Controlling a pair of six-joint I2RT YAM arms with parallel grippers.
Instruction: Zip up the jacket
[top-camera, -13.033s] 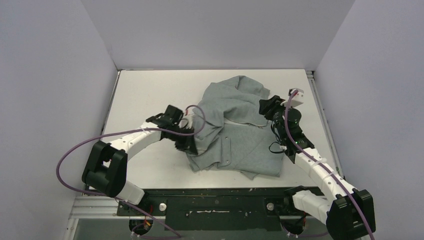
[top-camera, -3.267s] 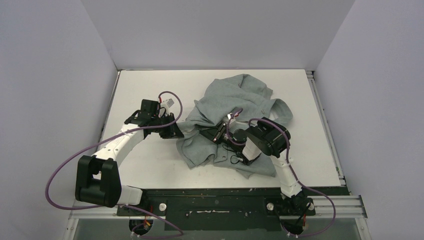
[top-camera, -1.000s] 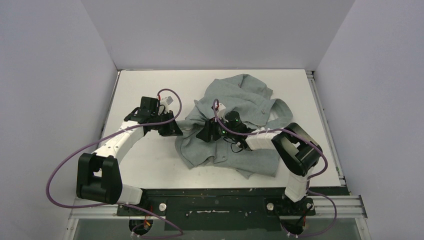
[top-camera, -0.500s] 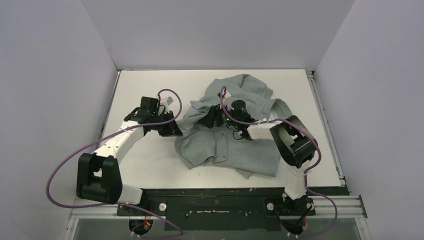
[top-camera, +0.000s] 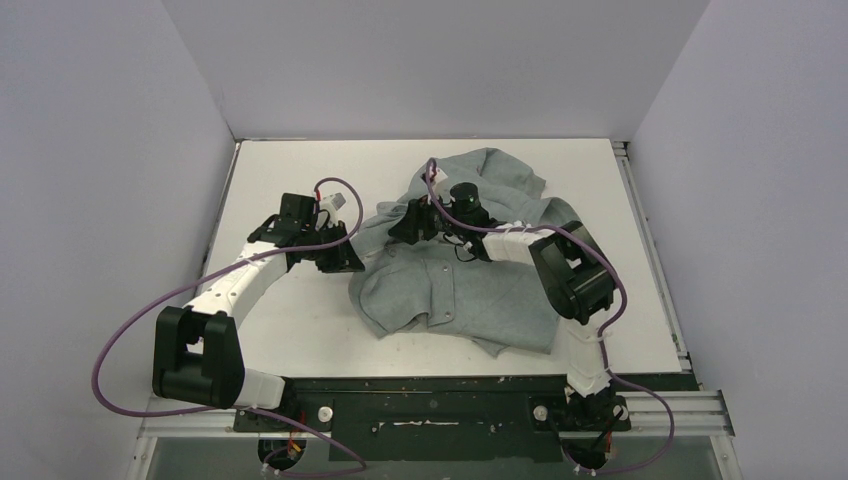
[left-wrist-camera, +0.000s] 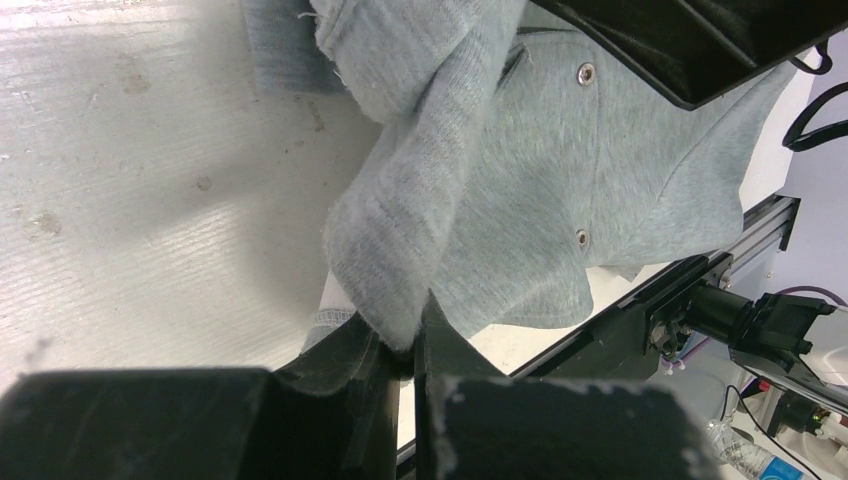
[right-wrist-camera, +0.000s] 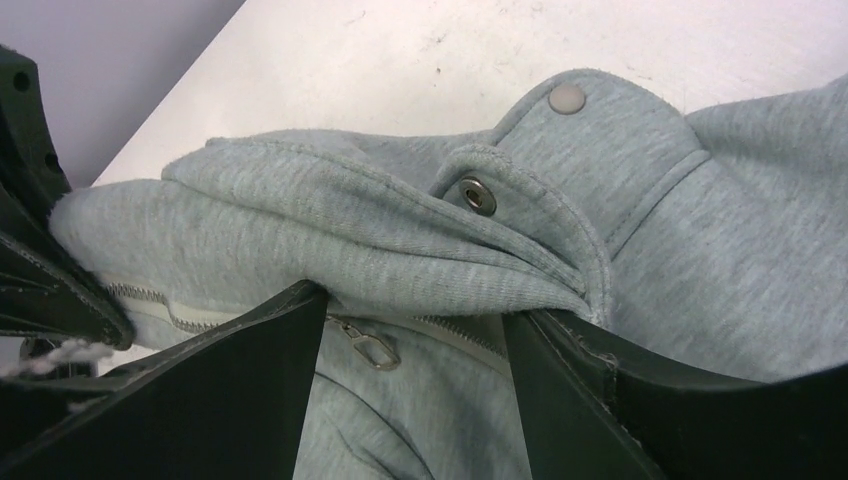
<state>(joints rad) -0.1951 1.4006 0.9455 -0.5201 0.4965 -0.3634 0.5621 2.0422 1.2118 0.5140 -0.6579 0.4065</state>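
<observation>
Jacket (top-camera: 470, 290) pinched in left hand (left-wrist-camera: 405, 340), zipper (right-wrist-camera: 370, 345) inside spread right hand (right-wrist-camera: 412, 315).

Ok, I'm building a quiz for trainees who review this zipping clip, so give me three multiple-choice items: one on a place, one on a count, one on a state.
1. In the right wrist view, where is the zipper pull?
A. In the gap between the right gripper's fingers
B. Out of the picture
C. Clamped tight in the fingertips

2. How many metal snaps show in that view?
A. None
B. Two
C. Five

3. What is the left gripper doing?
A. Standing wide open
B. Out of view
C. Shut on the jacket

Answers:
1 A: the pull hangs free between the spread fingers.
2 B: one snap sits on a tab, another on the fold below.
3 C: grey fabric is pinched between its closed fingers.
</observation>
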